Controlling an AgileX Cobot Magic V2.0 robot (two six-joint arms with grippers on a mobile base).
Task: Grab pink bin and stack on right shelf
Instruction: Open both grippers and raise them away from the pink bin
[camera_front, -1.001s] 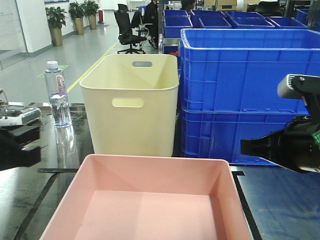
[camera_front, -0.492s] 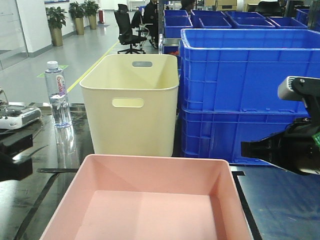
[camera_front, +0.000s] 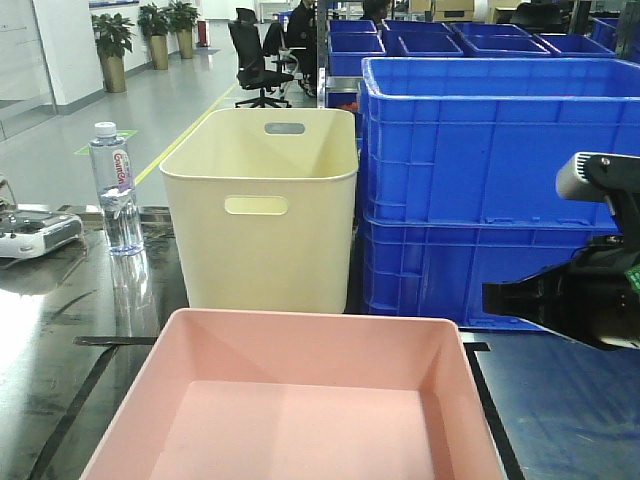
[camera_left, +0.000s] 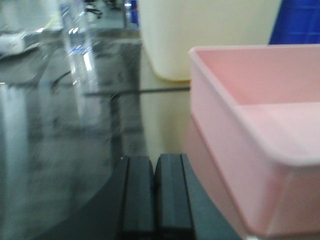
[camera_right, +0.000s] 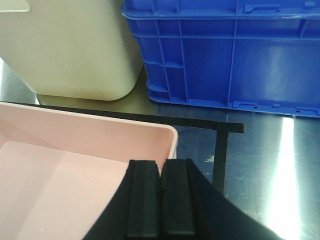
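Sitting nearest on the glossy black worktop (camera_front: 60, 390): pink bin (camera_front: 300, 410). Left pincer (camera_left: 155, 195) clenched on nothing, just beside the bin's left wall. Right pincer (camera_right: 161, 197) clenched, over the bin's right side. Behind: cream bin (camera_front: 262, 205), blue crates (camera_front: 480, 190), water bottle (camera_front: 115, 190).

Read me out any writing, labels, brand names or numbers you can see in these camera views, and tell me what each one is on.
Red lettering running vertically on the label of the clear plastic water bottle: too small to read with certainty.
Green tag on the black right arm, at the front view's right edge: any print is too small to read.
Tall cream plastic bin, wide pale-pink plastic tub, stacked blue plastic crates: no writing visible.
Both wrist views: no text.
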